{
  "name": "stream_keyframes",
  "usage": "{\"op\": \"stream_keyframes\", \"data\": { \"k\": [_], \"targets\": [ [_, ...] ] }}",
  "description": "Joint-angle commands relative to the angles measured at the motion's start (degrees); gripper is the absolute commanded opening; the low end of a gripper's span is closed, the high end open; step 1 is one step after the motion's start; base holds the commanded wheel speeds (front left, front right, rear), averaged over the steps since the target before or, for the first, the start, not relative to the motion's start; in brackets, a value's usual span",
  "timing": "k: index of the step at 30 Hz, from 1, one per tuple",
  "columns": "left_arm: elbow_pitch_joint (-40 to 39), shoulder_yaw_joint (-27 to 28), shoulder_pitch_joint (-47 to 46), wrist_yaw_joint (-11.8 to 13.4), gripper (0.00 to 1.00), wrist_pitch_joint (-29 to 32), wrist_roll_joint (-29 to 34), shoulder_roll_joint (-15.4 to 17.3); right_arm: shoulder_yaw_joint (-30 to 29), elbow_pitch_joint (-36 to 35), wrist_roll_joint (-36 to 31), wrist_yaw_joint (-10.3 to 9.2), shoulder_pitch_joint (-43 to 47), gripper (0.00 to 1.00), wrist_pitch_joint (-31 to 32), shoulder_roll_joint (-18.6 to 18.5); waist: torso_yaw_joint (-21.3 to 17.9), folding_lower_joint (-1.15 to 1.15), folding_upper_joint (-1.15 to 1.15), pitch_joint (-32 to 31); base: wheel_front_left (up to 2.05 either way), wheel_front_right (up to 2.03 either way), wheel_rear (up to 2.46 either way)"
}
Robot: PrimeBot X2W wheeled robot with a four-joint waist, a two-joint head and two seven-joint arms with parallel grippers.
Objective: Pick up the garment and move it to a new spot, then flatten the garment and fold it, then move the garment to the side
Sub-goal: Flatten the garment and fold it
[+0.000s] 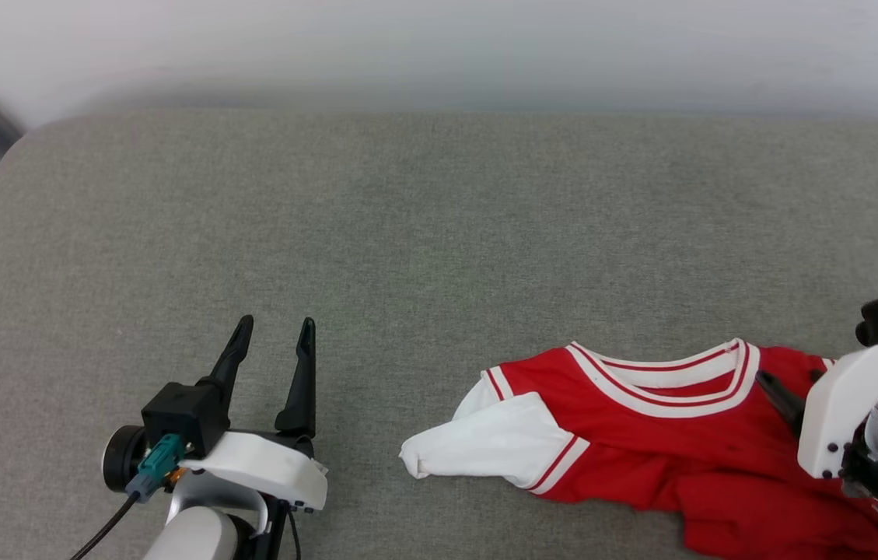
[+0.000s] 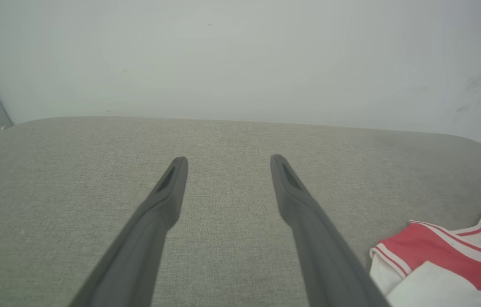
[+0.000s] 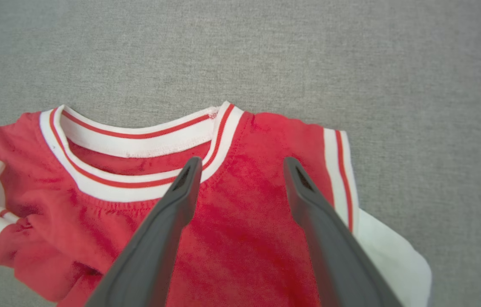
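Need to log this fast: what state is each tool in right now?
Left tool: open, empty.
Right tool: open over the garment, gripping nothing.

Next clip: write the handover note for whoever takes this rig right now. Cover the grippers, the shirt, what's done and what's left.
Left gripper: open, holding nothing, over bare grey surface, apart from the shirt.
Right gripper: open, over the shirt's red shoulder just beside the collar. It does not touch the cloth.
Shirt: rumpled at the near right of the surface, collar toward the far side, one white sleeve pointing toward the left gripper.
Done: nothing visible; the shirt is neither flat nor folded.
Left: grasp it, move it to a new spot, flatten, fold, move it aside.
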Motion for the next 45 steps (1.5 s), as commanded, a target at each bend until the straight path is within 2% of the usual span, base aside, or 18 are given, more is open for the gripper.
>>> {"op": "stream_keyframes", "data": {
  "k": [1,8,10,11,16,17,22,26,31,38,39,40,45],
  "targets": [
    [0.33,-0.16,-1.00,-0.17,1.00,-0.42,0.15,-0.28,0.69,1.14,0.37,-0.02,-1.91,1.00,1.31,-0.83,1.52,-0.01,0.00,1.87,0.00,0.00,0.00],
    [2.55,-0.94,-3.66,-1.58,1.00,-1.46,0.53,-1.59,3.67,11.00,1.30,-0.02,-7.09,1.00,10.54,-1.60,3.42,-0.01,0.00,4.38,0.00,0.00,0.00],
    [3.22,-0.98,-4.10,-1.91,1.00,-1.64,0.58,-1.71,4.30,13.21,2.42,-0.01,-6.53,0.38,12.60,-0.83,3.73,-0.01,0.00,4.49,0.00,0.00,0.00],
    [3.47,-0.93,-4.22,-1.96,1.00,-1.73,0.59,-1.85,4.75,13.71,2.86,-0.01,-6.42,0.00,13.11,-0.60,3.78,-0.01,0.00,4.49,0.00,0.00,0.00],
    [4.28,-0.55,-4.22,-1.98,1.00,-2.05,0.50,-1.95,6.19,11.80,3.92,-0.01,-8.06,0.00,10.47,-0.66,3.54,-0.01,0.00,4.24,0.00,0.00,0.00],
    [4.52,-0.48,-4.47,-2.15,1.00,-2.18,0.52,-1.94,7.03,9.68,3.40,-0.01,-10.13,0.00,6.95,-1.25,3.37,-0.01,0.00,4.05,0.00,0.00,0.00],
    [4.84,-0.63,-5.06,-2.49,1.00,-2.21,0.72,-1.99,9.66,6.95,1.33,-0.02,-13.50,0.00,-1.50,-1.06,3.35,-0.01,0.00,3.83,0.00,0.00,0.00],
    [4.89,-0.71,-5.04,-2.51,1.00,-2.28,0.84,-2.01,11.09,7.90,1.32,-0.02,-14.49,0.00,-4.62,0.67,3.42,-0.01,0.00,3.95,0.00,0.00,0.00],
    [5.35,-1.24,-4.95,-2.98,1.00,-2.35,0.64,-2.70,15.34,11.15,2.97,-0.02,-9.68,0.00,-5.36,3.31,4.35,-0.01,0.00,4.04,0.00,0.00,0.00],
    [6.02,-0.95,-3.86,-2.83,1.00,-2.44,0.26,-2.84,16.62,11.44,4.72,-0.02,2.24,0.01,-7.04,6.00,4.36,-0.01,0.00,3.18,0.00,0.00,0.00],
    [6.03,-0.83,-3.73,-2.75,1.00,-2.46,0.20,-2.73,16.40,10.94,4.78,-0.03,2.90,0.42,-8.05,6.07,4.07,-0.01,0.00,3.01,0.00,0.00,0.00],
    [6.06,-0.63,-3.63,-2.71,1.00,-2.47,0.15,-2.61,16.20,10.21,4.56,-0.03,3.21,1.00,-9.67,5.96,3.80,-0.01,0.00,2.77,0.00,0.00,0.00],
    [5.84,-0.06,-2.96,-2.29,1.00,-2.50,0.37,-1.77,14.50,3.34,2.64,-0.01,2.50,1.00,-22.19,5.76,2.61,-0.01,0.00,1.03,0.00,0.00,0.00]
  ]
}}
